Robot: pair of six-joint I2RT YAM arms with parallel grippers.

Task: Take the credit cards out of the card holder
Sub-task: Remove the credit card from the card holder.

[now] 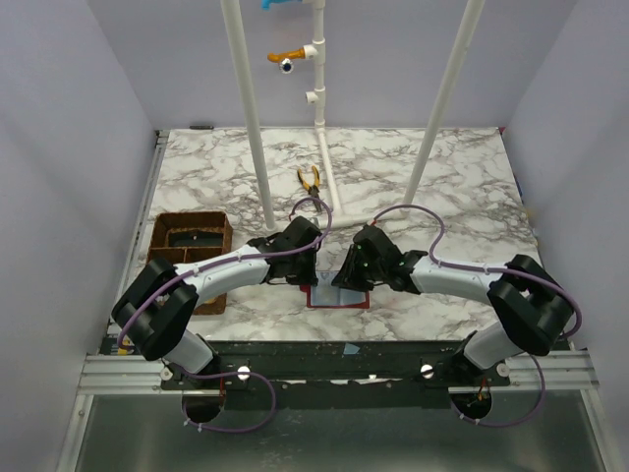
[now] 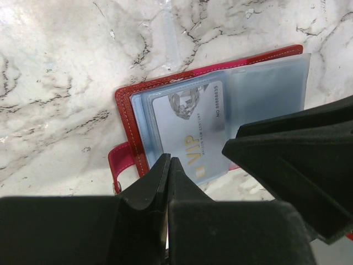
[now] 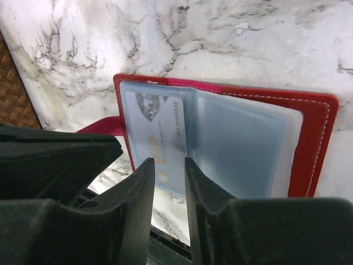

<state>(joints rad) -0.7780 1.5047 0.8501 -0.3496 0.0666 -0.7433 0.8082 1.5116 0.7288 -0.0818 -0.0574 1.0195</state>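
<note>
The red card holder (image 1: 337, 296) lies open on the marble table between both grippers. Its pale blue-grey sleeves face up in the left wrist view (image 2: 265, 88) and in the right wrist view (image 3: 242, 138). A pale VIP card (image 2: 187, 127) sits in the left sleeve, also seen in the right wrist view (image 3: 151, 132). My left gripper (image 2: 169, 160) is shut and empty, its tips at the near edge of the holder beside the strap. My right gripper (image 3: 168, 163) is narrowly open, its tips over the near end of the VIP card.
A brown compartment tray (image 1: 189, 241) stands at the left, close to the left arm; its woven edge shows in the right wrist view (image 3: 14, 94). Yellow-handled pliers (image 1: 310, 177) lie further back. White poles (image 1: 251, 118) rise from the table behind the grippers.
</note>
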